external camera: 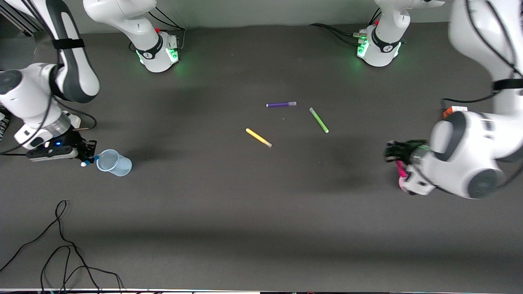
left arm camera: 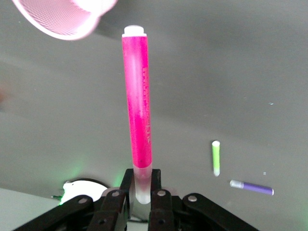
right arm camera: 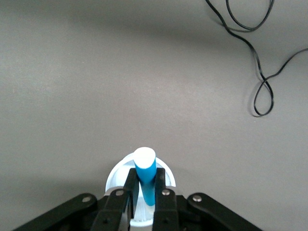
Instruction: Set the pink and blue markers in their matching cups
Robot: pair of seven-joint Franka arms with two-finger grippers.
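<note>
My right gripper is shut on the blue marker and holds it over the mouth of the pale blue cup, which stands at the right arm's end of the table. The cup's rim shows under the fingers in the right wrist view. My left gripper is shut on the pale cap end of the pink marker at the left arm's end of the table. The marker points toward the pink cup. In the front view the arm hides most of that cup.
A purple marker, a green marker and a yellow marker lie on the dark table between the arms. A black cable loops near the front edge at the right arm's end. An orange box sits by the left arm.
</note>
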